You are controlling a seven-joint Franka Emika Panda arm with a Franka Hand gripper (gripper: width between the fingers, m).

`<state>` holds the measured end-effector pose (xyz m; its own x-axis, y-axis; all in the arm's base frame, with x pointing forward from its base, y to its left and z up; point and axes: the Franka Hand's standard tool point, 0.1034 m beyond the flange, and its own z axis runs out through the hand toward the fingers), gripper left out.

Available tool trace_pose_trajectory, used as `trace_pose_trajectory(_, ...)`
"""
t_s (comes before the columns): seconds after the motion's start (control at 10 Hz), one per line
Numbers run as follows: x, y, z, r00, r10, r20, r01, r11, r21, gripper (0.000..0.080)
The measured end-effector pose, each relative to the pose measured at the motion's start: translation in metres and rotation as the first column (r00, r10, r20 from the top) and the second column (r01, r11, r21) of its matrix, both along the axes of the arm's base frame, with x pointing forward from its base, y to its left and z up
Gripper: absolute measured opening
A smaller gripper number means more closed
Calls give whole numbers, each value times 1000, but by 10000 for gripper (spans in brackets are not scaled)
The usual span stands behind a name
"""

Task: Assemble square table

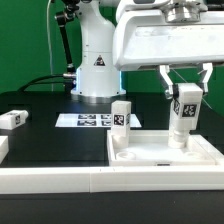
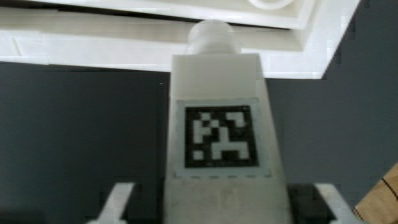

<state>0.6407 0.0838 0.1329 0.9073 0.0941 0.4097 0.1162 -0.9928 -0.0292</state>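
A leg (image 1: 183, 118) is clamped between the fingers of the gripper (image 1: 184, 100), held upright with its long axis vertical and its narrow end turned down toward the tabletop (image 1: 165, 160), over the near right part. A second leg (image 1: 121, 115) is stood upright at the tabletop's far left corner, with open tray floor left between the two. A third leg (image 1: 12, 119) is laid well apart from the tabletop, toward the exterior view's left.

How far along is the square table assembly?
Done: upright legs stand at two corners of the tabletop. In hand: the pincer grips a third leg over another corner. Left: a loose leg lies on the work surface.
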Motion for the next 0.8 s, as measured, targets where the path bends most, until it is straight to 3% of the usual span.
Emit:
trace_pose_trajectory(0.2, -10, 7, -7, 1000, -15, 19, 15, 1000, 7, 291)
trace_pose_trajectory(0.4, -25, 26, -15, 997, -48, 54, 46, 999, 27, 291)
trace_pose_trajectory(0.5, -25, 23, -16, 998, -35, 46, 34, 999, 18, 291)
trace_pose_trajectory(0.7, -20, 17, -11, 983, -46, 180, 45, 999, 7, 291)
trace_pose_trajectory(0.8, -21, 17, -12, 981, -45, 187, 45, 999, 5, 291)
